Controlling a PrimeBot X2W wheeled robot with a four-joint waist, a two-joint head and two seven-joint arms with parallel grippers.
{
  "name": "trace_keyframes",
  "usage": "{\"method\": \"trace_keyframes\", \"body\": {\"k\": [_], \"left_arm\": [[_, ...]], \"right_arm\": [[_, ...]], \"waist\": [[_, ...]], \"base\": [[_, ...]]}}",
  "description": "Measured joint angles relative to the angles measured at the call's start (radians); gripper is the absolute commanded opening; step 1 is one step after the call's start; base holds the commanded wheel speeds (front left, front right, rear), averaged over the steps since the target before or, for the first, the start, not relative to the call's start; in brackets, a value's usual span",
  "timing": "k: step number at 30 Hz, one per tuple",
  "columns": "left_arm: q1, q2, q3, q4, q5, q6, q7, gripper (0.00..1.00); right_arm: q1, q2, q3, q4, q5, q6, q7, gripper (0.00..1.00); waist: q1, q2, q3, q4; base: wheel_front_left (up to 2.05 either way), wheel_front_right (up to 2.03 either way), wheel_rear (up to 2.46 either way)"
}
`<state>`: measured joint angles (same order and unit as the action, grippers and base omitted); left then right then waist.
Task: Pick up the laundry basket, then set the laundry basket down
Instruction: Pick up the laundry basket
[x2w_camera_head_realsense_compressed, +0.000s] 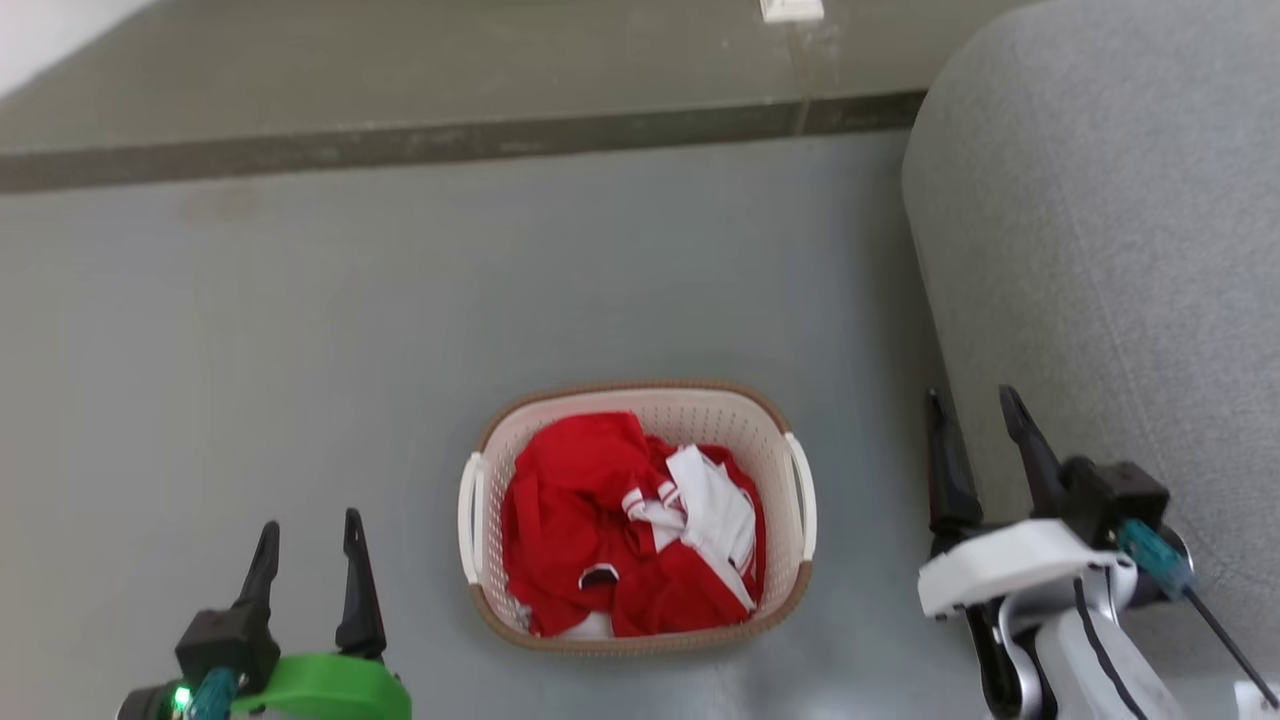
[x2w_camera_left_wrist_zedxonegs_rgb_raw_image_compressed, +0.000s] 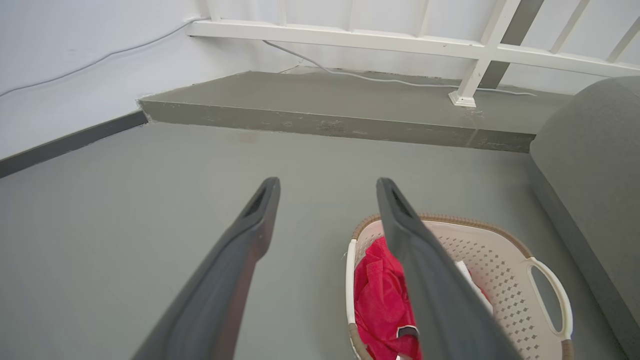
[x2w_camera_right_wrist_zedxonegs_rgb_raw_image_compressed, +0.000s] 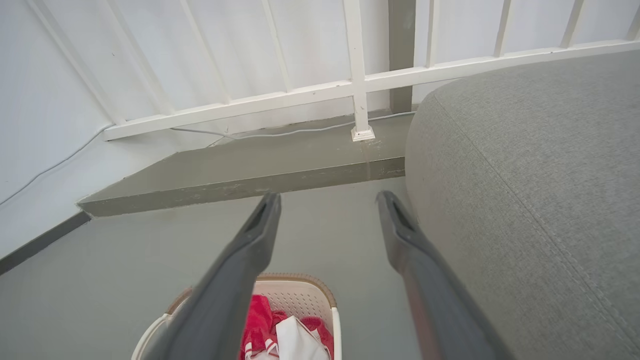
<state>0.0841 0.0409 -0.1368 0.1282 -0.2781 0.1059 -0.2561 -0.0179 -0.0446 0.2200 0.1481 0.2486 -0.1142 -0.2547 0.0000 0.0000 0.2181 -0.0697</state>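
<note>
Left gripper (x2w_camera_head_realsense_compressed: 310, 527) and right gripper (x2w_camera_head_realsense_compressed: 972, 400) — both wide, empty, fingers forward — either side of the laundry basket (x2w_camera_head_realsense_compressed: 690, 412).

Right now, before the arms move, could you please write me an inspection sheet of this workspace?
Surface: smooth grey floor; no table.
Job's things: laundry basket stands upright on the floor between the two arms, holding red and white clothes; both side handles are free.
Clutter: nothing seen.
Grippers: left gripper and right gripper both have their jaws open, hold nothing and are apart from the basket.
Cables: white cable lies along the raised ledge.
Surroundings: grey sofa is close beside the right gripper; white railing and a white wall are behind the ledge.
</note>
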Motion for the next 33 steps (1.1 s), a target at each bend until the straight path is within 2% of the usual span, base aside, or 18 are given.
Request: {"method": "trace_keyframes", "body": {"k": [15, 33], "left_arm": [[-0.2, 0.007, -0.045, 0.203, 0.014, -0.029, 0.047, 1.0], [-0.48, 0.003, -0.103, 0.396, 0.045, -0.072, 0.07, 1.0]], "right_arm": [[-0.168, -0.006, 0.003, 0.226, -0.004, 0.034, 0.0, 1.0], [-0.436, -0.008, 0.015, 0.46, -0.001, 0.043, 0.017, 1.0]], "waist": [[0.0, 0.0, 0.179, 0.001], [0.0001, 0.0, 0.447, 0.016]], "base": [[0.0, 0.0, 0.0], [0.0, 0.0, 0.0]]}}
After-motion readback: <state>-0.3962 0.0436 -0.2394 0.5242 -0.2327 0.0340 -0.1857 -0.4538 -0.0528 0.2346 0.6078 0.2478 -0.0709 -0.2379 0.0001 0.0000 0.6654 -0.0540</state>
